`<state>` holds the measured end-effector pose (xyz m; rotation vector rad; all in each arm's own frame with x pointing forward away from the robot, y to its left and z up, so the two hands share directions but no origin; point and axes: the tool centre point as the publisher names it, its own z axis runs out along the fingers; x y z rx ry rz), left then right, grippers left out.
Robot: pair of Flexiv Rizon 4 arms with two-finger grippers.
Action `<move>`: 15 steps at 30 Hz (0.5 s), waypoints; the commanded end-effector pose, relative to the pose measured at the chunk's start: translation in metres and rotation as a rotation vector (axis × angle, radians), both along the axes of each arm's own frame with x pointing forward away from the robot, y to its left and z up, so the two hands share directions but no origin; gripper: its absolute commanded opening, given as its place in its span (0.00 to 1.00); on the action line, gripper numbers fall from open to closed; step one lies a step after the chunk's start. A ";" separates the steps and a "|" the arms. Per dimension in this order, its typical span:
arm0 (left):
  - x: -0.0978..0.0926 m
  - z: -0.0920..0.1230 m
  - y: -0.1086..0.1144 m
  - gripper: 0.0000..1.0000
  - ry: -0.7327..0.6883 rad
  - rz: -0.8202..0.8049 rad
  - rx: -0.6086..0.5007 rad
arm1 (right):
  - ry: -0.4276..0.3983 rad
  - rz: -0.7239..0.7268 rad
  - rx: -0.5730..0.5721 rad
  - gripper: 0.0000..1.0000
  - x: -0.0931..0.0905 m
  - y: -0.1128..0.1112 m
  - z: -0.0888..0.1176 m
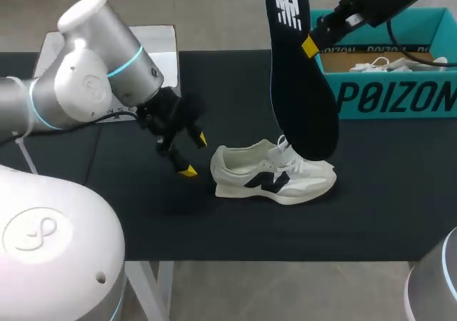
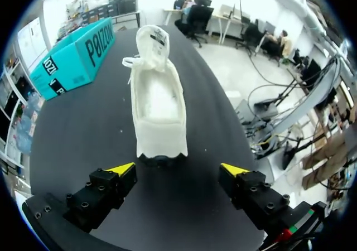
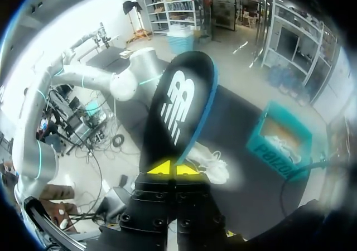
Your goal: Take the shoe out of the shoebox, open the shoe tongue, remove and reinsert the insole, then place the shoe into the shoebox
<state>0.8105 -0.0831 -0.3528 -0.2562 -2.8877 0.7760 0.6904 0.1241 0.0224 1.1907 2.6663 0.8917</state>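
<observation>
Right hand (image 1: 309,48): clamped on insole (image 1: 300,85), frame centre, hung above shoe (image 1: 275,175), likely for reinsertion.
Left hand (image 1: 195,155): wide, beside heel, probably to steady.

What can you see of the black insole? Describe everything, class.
The insole is black, long, thin and foot-shaped, with a white logo near its upper end and a bluish rim. It hangs upright above the table, its lower tip before the white shoe; contact there cannot be told. The right gripper is shut on one edge.
</observation>
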 end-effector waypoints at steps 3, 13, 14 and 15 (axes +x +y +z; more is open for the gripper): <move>0.005 0.012 -0.007 1.00 -0.065 -0.029 0.223 | 0.003 0.000 -0.003 0.00 0.002 0.002 0.000; -0.001 0.029 -0.008 1.00 -0.103 -0.028 0.242 | 0.003 0.000 -0.003 0.00 0.002 0.002 0.000; -0.001 0.031 -0.008 1.00 -0.103 -0.028 0.241 | 0.003 0.000 -0.003 0.00 0.002 0.002 0.000; -0.001 0.033 -0.008 1.00 -0.102 -0.028 0.236 | 0.003 0.000 -0.003 0.00 0.002 0.002 0.000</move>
